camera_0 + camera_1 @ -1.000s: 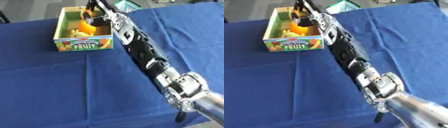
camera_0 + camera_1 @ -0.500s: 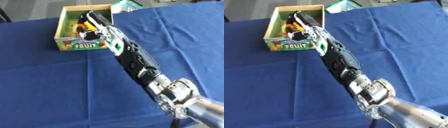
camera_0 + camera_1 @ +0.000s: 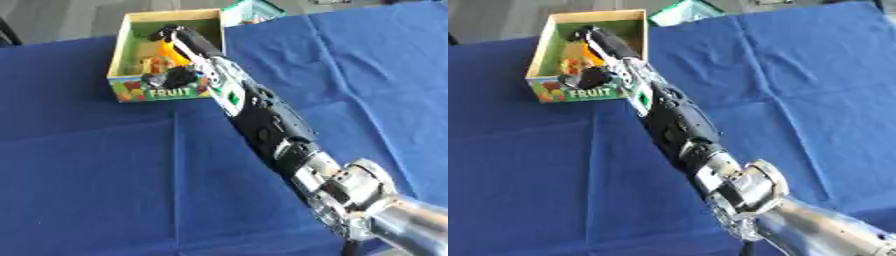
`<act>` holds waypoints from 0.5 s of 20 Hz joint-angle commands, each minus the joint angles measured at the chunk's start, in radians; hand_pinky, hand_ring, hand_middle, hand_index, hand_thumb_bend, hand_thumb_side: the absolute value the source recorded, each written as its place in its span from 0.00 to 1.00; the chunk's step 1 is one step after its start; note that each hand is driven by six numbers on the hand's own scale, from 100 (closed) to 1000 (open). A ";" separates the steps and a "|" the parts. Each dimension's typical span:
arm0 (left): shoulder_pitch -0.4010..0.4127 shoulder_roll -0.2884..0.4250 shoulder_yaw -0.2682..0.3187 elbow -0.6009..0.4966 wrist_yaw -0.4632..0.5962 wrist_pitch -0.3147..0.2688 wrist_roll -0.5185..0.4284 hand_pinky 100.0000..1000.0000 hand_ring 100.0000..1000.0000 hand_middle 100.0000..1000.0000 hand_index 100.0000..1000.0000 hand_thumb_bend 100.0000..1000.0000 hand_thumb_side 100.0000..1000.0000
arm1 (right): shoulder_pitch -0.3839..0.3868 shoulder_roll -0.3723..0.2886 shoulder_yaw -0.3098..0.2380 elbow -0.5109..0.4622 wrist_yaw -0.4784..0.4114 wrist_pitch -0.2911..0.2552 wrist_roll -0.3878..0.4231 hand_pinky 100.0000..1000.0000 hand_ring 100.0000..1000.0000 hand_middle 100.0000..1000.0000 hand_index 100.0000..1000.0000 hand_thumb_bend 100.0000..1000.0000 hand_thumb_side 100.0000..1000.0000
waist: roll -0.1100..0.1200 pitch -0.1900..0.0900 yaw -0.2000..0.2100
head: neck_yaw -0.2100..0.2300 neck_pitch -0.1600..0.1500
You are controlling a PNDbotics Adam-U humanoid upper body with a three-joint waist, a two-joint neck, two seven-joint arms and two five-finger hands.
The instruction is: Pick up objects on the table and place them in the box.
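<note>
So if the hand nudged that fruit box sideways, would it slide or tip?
Probably slide: the fruit box looks low and wide, sitting flat on the blue cloth. It seems thin card, so likely light, and the cloth might bunch. The right hand reaches in over it.

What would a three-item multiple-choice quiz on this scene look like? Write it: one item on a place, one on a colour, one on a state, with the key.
1. Where does the box stand on the table?
A. far left part
B. near right corner
C. right in front of the robot

2. What colour is the cloth over the table?
A. red
B. blue
C. white

3. Where is the right robot hand?
A. resting flat on the cloth
B. stretched over the open box
C. down by the near edge

Key: 1 A, the box marked FRUIT sits at the upper left of both views. 2 B, blue fabric covers the whole surface. 3 B, the arm reaches from the lower right, and its fingers lie above the box interior, where something orange shows.
</note>
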 commanded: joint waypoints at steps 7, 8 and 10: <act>-0.001 0.012 0.009 -0.010 0.002 -0.001 0.004 0.73 0.56 0.49 0.72 0.00 0.49 | -0.027 -0.049 -0.014 -0.021 -0.057 0.010 -0.012 0.86 0.88 0.90 0.91 0.57 0.39 | -0.003 -0.019 -0.013 | 0.014 0.005; 0.000 0.012 0.010 -0.010 0.002 0.000 0.004 0.73 0.56 0.49 0.72 0.00 0.49 | -0.028 -0.057 -0.018 -0.025 -0.071 0.013 -0.011 0.86 0.88 0.91 0.91 0.57 0.40 | -0.004 -0.019 -0.015 | 0.015 0.005; 0.001 0.012 0.011 -0.010 0.001 0.000 0.005 0.73 0.56 0.49 0.72 0.00 0.49 | -0.030 -0.071 -0.023 -0.034 -0.102 0.023 -0.013 0.86 0.88 0.91 0.91 0.58 0.40 | -0.005 -0.021 -0.017 | 0.018 0.005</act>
